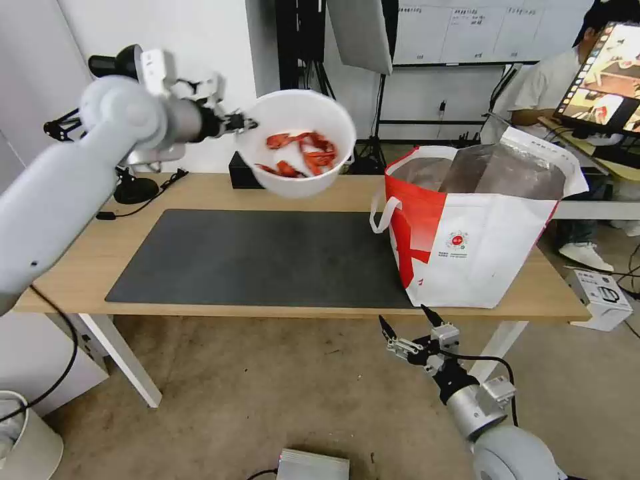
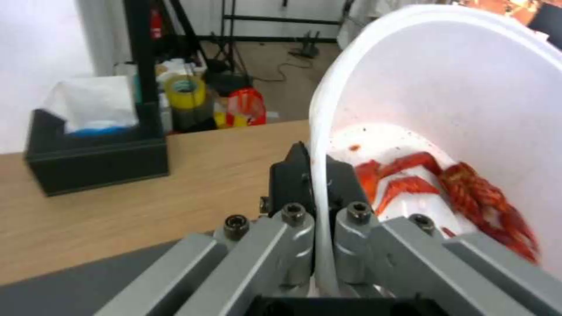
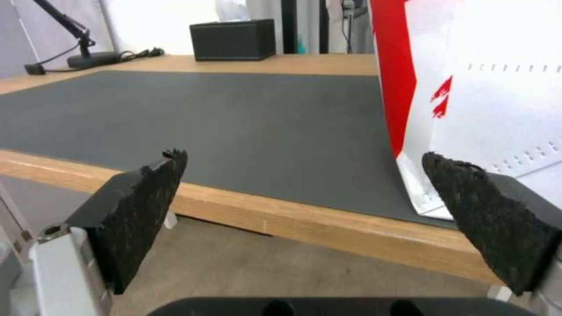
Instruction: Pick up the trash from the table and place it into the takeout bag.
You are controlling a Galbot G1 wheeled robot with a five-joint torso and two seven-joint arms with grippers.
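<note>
Left gripper (image 1: 250,124) upper left, pinching rim of tilted white bowl of crayfish shells (image 1: 297,143). Right gripper (image 1: 405,319) lower centre, fingers spread, below table (image 1: 220,190) edge near takeout bag (image 1: 473,227).

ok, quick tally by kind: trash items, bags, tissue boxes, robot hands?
Trash items: 1, the white bowl of red shells, held up above the table by the left hand, which pinches its rim.
Bags: 1, the takeout bag, standing on the table's right end.
Tissue boxes: 1, the black tissue box.
Hands: 2, left and the open right hand.
Total: 5
</note>
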